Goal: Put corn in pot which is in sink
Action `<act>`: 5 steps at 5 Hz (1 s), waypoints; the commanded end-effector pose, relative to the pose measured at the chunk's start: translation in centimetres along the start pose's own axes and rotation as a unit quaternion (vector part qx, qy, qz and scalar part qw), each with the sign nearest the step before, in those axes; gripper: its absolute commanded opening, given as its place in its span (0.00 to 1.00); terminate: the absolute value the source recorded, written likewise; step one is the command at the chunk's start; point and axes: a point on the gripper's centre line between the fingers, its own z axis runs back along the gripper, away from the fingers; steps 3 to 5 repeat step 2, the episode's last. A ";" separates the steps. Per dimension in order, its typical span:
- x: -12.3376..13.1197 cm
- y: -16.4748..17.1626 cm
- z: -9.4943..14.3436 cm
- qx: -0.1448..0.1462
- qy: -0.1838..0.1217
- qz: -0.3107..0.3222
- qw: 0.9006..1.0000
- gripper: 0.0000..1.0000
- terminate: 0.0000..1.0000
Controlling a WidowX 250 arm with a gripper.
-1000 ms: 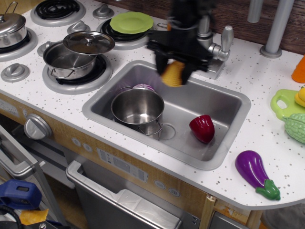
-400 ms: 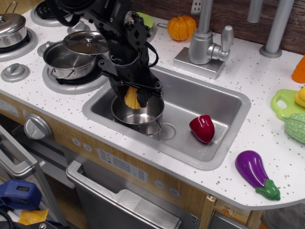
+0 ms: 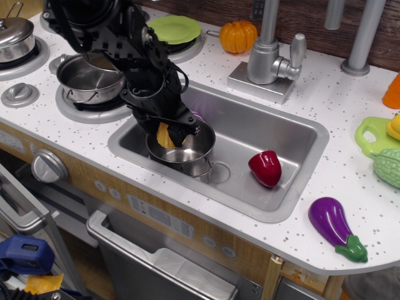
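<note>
The yellow ribbed corn [image 3: 164, 135] is held between the black fingers of my gripper [image 3: 167, 132], low inside the mouth of the shiny steel pot [image 3: 187, 153]. The pot stands at the left end of the grey metal sink [image 3: 294, 140], next to the round drain [image 3: 217, 172]. My gripper is shut on the corn, and my black arm reaches down from the upper left across the stove. The bottom of the pot under the corn is partly hidden by the gripper.
A red pepper [image 3: 265, 167] lies in the sink's right part. A faucet [image 3: 270, 53] and orange pumpkin [image 3: 238, 36] stand behind the sink. A second steel pot [image 3: 87, 78] sits on the stove at left. A purple eggplant [image 3: 334, 224] lies on the counter at right.
My gripper carried the corn from above the sink's back edge leftward and down into the pot's mouth. In the last half second it sank a little lower and shifted left.
</note>
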 end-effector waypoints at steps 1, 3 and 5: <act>1.1 0.5 0.4 0.004 -0.020 -0.006 1.000 1.00 0.00; 1.1 0.5 0.4 0.004 -0.020 -0.006 1.000 1.00 1.00; 1.1 0.5 0.4 0.004 -0.020 -0.006 1.000 1.00 1.00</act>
